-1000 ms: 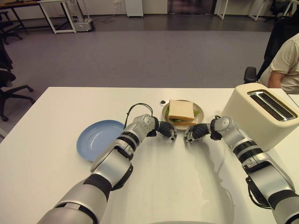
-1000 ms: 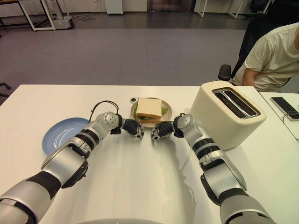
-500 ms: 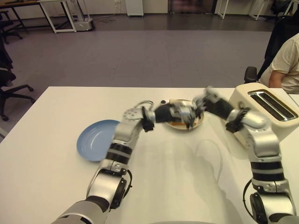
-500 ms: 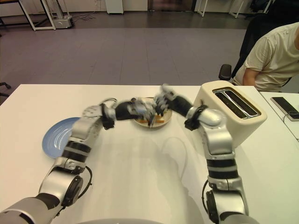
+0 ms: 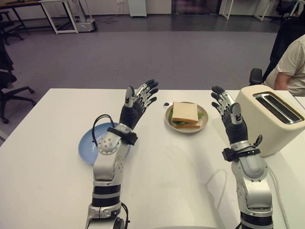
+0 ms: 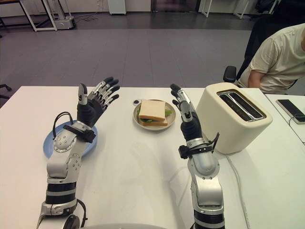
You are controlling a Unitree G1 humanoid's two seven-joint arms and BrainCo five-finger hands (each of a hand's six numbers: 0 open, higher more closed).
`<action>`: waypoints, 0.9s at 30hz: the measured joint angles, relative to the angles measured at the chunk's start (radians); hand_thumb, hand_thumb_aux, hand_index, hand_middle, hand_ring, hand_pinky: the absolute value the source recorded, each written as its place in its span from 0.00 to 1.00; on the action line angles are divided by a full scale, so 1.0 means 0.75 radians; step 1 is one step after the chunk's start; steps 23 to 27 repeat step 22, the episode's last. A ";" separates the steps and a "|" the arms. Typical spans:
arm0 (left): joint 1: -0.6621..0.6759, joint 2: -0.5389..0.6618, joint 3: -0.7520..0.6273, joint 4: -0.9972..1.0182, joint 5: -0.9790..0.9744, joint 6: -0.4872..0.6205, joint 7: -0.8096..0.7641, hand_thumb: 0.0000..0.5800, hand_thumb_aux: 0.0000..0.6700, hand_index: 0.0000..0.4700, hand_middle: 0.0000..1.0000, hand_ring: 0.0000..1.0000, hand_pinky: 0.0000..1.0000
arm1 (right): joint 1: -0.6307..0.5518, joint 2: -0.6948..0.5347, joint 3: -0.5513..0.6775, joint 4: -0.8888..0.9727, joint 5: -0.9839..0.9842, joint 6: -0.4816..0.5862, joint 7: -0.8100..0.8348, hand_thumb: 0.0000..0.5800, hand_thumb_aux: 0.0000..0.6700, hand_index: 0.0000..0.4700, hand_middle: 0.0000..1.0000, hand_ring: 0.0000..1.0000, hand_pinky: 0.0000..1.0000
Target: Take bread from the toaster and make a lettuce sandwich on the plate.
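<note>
Now the left hand (image 5: 136, 106) and right hand (image 5: 231, 121) stand raised, fingers spread wide, holding nothing. Between and just beyond them the sandwich (image 5: 185, 112) sits on its plate (image 5: 203, 122). A careless descent could knock the top slice askew, or bump the toaster (image 5: 267, 130) beside the right hand.

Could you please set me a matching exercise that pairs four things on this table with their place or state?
Things:
1. sandwich
2. blue plate
3. toaster
4. left robot hand

Place or state:
A. cream, at the robot's right, no bread showing in its slots
B. raised, fingers spread, holding nothing
C. lying on the small round plate
D. bare, partly behind the left forearm

Pairs: 1-C, 2-D, 3-A, 4-B
</note>
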 measured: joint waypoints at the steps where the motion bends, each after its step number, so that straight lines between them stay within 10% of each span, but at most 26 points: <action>1: 0.017 -0.007 -0.004 0.000 0.003 -0.040 0.024 0.00 0.00 0.00 0.00 0.00 0.00 | 0.010 0.004 0.014 0.008 -0.019 -0.034 -0.018 0.00 0.00 0.00 0.00 0.00 0.00; 8: 0.154 -0.093 -0.150 -0.026 0.108 -0.317 0.113 0.00 0.00 0.00 0.00 0.00 0.00 | 0.026 0.044 0.058 0.058 -0.034 -0.160 -0.085 0.00 0.00 0.00 0.00 0.00 0.00; 27: 0.187 -0.057 -0.188 0.006 0.152 -0.415 0.134 0.00 0.00 0.00 0.00 0.00 0.00 | 0.011 0.054 0.076 0.154 -0.021 -0.250 -0.093 0.00 0.00 0.00 0.00 0.00 0.00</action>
